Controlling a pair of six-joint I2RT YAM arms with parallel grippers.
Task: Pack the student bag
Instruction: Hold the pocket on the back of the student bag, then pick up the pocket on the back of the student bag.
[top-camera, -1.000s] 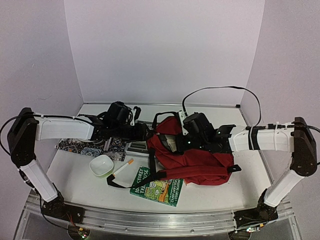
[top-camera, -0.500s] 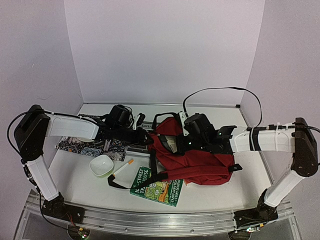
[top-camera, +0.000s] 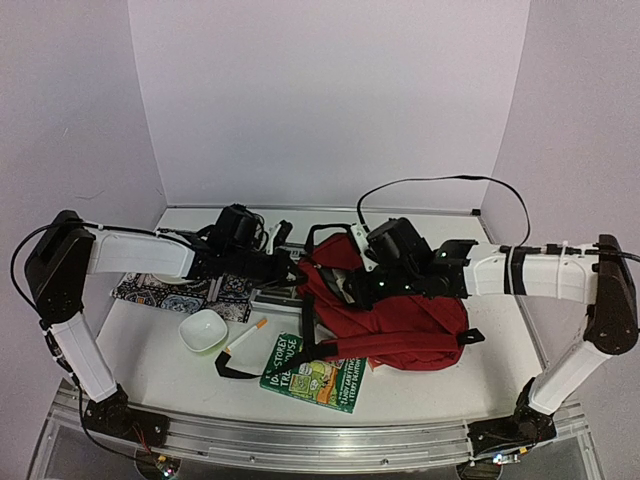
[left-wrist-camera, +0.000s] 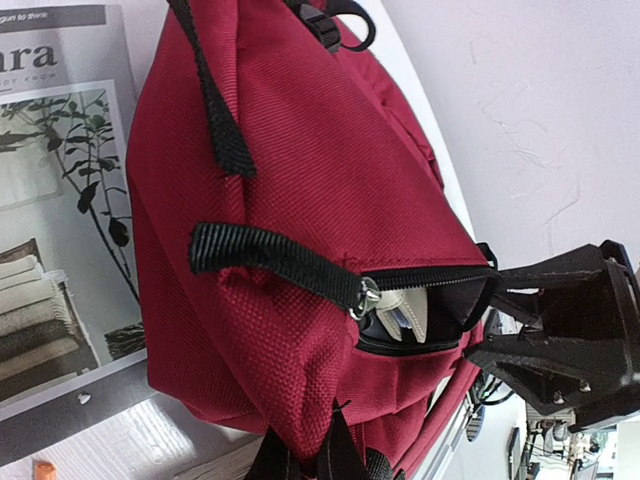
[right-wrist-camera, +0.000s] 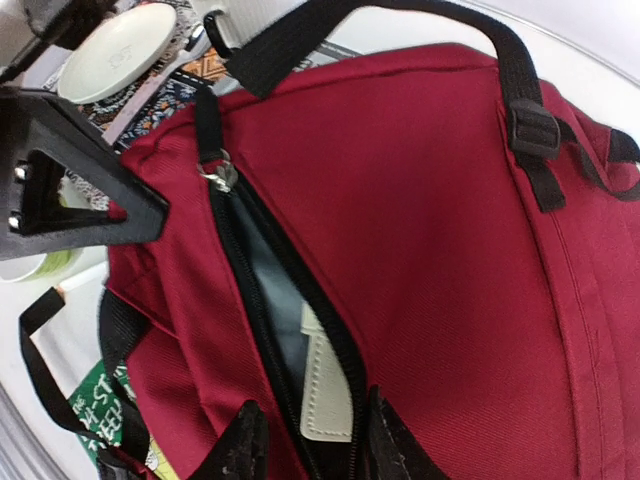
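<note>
Mid-table | red student bag (top-camera: 412, 322) unzipped | left gripper (left-wrist-camera: 318, 452) seemingly pinching it | right gripper (right-wrist-camera: 313, 440) apart

Table (top-camera: 480, 390): white.
Left: mat (top-camera: 140, 290), bowl (top-camera: 203, 330), pen (top-camera: 246, 336).
Middle: book (top-camera: 315, 375), bag (top-camera: 400, 325) overlapping it.

bag (top-camera: 410, 320): 1 | book (top-camera: 313, 372): 1, in front of bag | bowl (top-camera: 203, 330): 1, left of bag | pen (top-camera: 247, 336): 1, left of bag | mat (top-camera: 135, 290): 1, left of bag | plate (right-wrist-camera: 120, 50): 1, left of bag | magazine (left-wrist-camera: 60, 200): 1, under bag
</note>
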